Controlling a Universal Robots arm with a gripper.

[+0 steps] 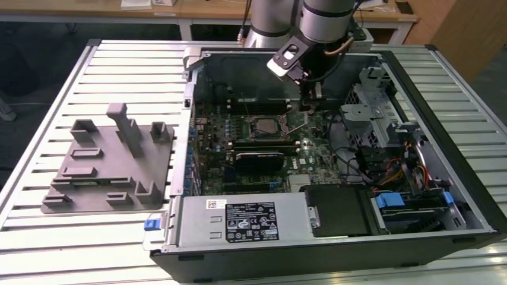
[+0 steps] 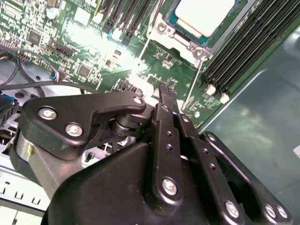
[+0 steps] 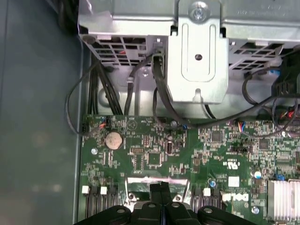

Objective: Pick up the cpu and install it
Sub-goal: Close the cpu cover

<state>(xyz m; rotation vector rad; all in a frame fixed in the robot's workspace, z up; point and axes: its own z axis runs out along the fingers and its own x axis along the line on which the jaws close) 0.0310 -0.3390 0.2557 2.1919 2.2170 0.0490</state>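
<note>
The cpu (image 2: 205, 14) runs off the second wrist view's edge — its far corners unseen.

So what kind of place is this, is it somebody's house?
Most likely a robot lab or workshop, not a home. A robot arm reaches into an opened computer case lying on a slatted metal table, and wooden desks stand behind it.

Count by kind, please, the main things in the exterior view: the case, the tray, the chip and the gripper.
computer case: 1
grey tray: 1
cpu: 1
gripper: 1
Total: 4
</note>
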